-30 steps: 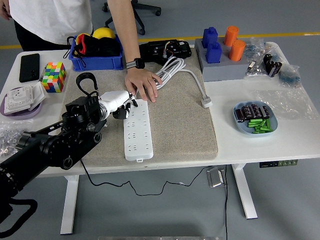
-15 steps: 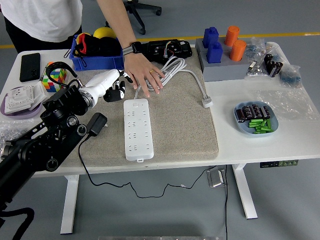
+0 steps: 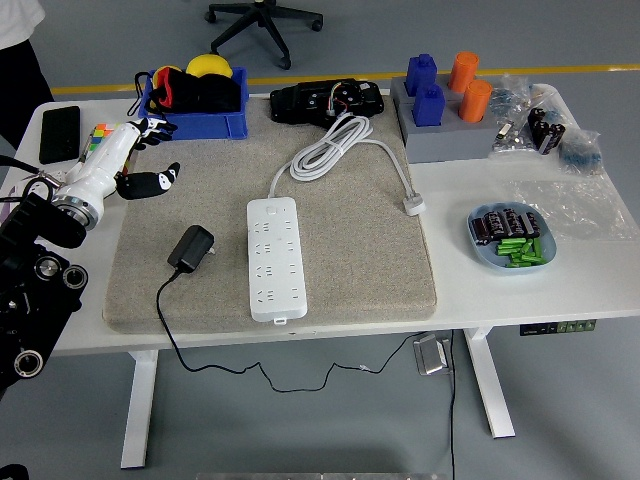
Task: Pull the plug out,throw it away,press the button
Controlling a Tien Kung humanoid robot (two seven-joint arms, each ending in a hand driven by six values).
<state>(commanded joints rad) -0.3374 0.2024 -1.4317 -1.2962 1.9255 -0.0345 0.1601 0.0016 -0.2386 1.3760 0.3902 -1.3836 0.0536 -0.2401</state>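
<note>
- The black plug (image 3: pixel 191 247) lies loose on the grey mat (image 3: pixel 370 260), just left of the white power strip (image 3: pixel 273 258); its thin black cord (image 3: pixel 165 315) trails off the mat's near edge and hangs below the table (image 3: pixel 600 270).
- No socket on the strip holds anything, so I judge pulling and discarding finished; the button press is done too, and the left hand is withdrawing.
- A small nub shows at the strip's near end, by the mat's front edge; it is not the button, which is at the far end.
- The strip's own white cable (image 3: pixel 335 145) coils at the far side of the mat, its connector lying loose off the mat's right edge.
- The left hand (image 3: pixel 140 160) draws back over the mat's far-left corner, well apart from the strip, fingers spread and holding nothing.
- The press was at the strip's far end, by the cable; now bring that hand back to the left, clear of the loose plug and cord.
- No right arm shows.
- A blue bin (image 3: pixel 195 105) sits beyond the mat.
</note>
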